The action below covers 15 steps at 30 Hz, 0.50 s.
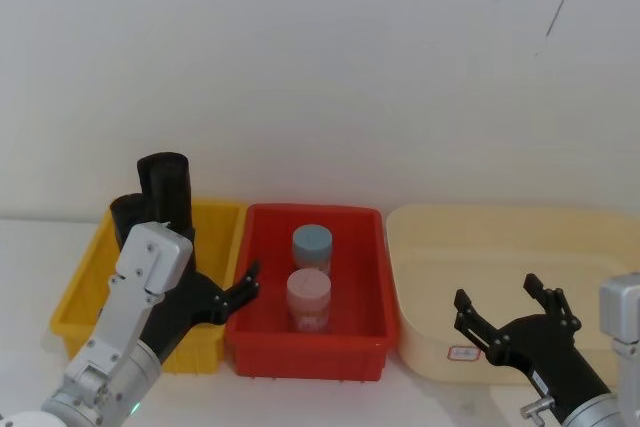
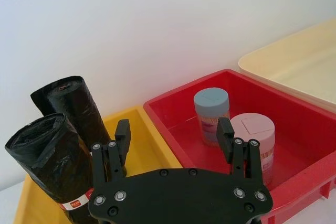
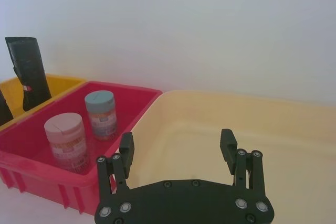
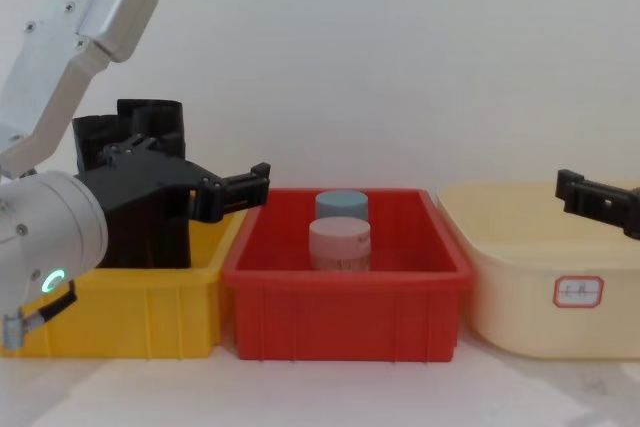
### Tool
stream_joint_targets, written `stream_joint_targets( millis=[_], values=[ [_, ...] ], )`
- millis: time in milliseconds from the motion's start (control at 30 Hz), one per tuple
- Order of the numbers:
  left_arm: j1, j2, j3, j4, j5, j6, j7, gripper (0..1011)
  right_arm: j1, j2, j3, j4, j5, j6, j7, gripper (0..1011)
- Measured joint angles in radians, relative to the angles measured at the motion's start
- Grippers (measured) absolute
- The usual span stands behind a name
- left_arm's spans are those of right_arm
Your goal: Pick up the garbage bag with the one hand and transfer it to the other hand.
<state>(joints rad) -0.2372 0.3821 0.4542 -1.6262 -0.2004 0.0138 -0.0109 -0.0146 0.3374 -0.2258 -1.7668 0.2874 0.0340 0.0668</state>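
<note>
Left wrist view: my left hand (image 2: pixel 174 129) hangs with its fingers apart, gripping nothing, above the near edge of the yellow bin (image 2: pixel 144 153). The garbage bag (image 2: pixel 44 166) stands upright in that bin, close against a second roll (image 2: pixel 71 106).

Right wrist view: my right hand (image 3: pixel 176 140), fingers also spread and empty, hovers by the cream tub (image 3: pixel 220 114).

Head view: both rolls rise above the bin's rim.

I judge the bag light, firm and slick. I'd clamp its middle and leave the top free for the handover.

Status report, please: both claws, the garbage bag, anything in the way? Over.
Left claw open at yellow bin. Right claw open over cream tub. Garbage bag and twin roll upright in bin, ungripped. Nothing blocking.
</note>
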Motion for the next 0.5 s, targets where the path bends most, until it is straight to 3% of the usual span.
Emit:
stream_joint_targets(
  millis=[500],
  values=[
    [0.0,0.0,0.0,0.0,0.0,0.0,0.0,1001,0.0,0.0,0.0,0.0,0.0,0.0,0.0,1001]
  ],
)
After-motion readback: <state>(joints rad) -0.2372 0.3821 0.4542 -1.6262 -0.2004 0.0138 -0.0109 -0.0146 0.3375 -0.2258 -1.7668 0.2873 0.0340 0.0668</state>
